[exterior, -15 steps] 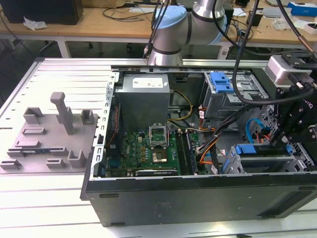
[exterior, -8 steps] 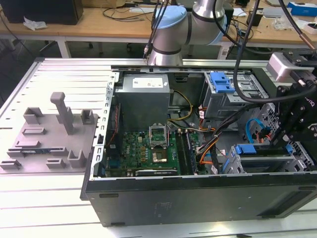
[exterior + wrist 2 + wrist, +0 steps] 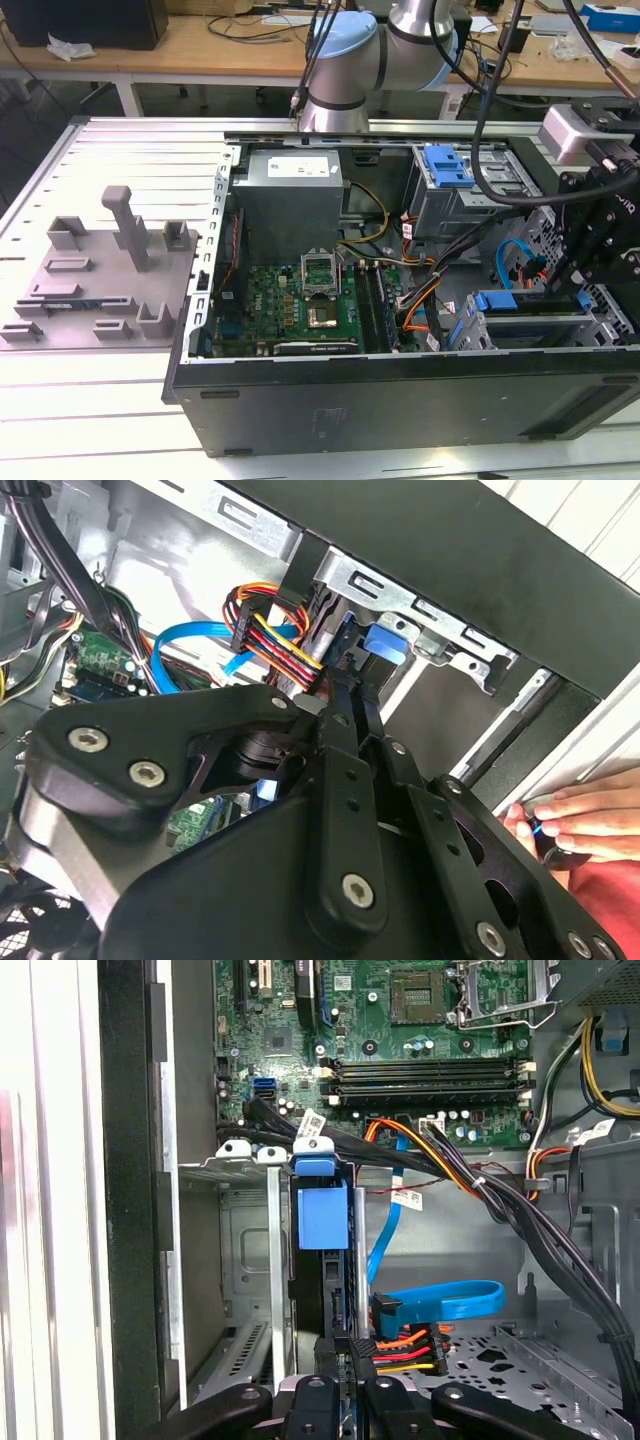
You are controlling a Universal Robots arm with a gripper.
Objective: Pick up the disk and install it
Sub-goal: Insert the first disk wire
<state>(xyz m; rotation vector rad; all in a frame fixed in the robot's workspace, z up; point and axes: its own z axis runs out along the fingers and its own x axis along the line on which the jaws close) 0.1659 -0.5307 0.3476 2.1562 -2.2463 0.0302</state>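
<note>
My gripper (image 3: 345,1355) clenches the disk (image 3: 325,1260) edge-on in the drive cage (image 3: 250,1260).
The open computer case (image 3: 400,400) lies on a slatted white table (image 3: 90,420); wooden desks (image 3: 200,45) stand behind.

Overall light: bright, even, diffuse indoor light in the exterior view; no hard shadows on the white table (image 3: 90,420).
Shade: the inside of the computer case (image 3: 400,400) is darker than its surroundings, deepest under the wall at 6 o'clock.
Glare: in the first wrist view the pale surface (image 3: 50,1210) at 9 o'clock is washed out almost to white; in the second wrist view the bright area at 2 o'clock is overexposed.
Focus: the gripper (image 3: 345,705) linkage close to the lens in the second wrist view is soft; the motherboard (image 3: 420,1020) in the first wrist view is crisp.
Distortion: straight edges bow slightly at the rims of both wrist views.
</note>
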